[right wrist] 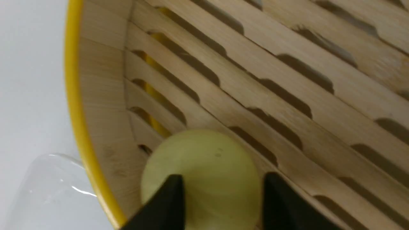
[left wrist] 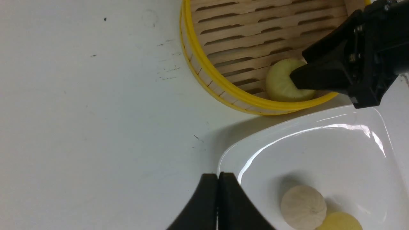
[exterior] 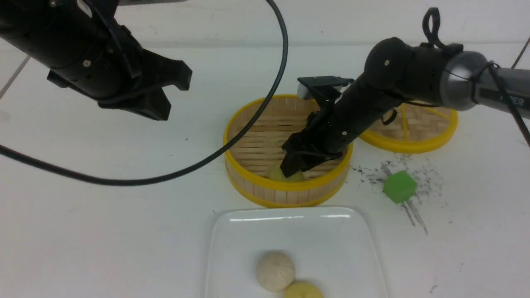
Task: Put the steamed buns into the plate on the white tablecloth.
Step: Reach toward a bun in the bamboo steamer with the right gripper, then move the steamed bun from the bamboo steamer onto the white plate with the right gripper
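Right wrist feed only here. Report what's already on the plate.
Observer: Only an edge of the plate is in view, with no buns visible on it.
Operator: Now the other arm. State it.
Observer: The left end effector is shut and empty, held over the white tablecloth.
Operator: List any clutter.
Observer: A green cube sits on the tablecloth to the right of the steamer, apart from it.
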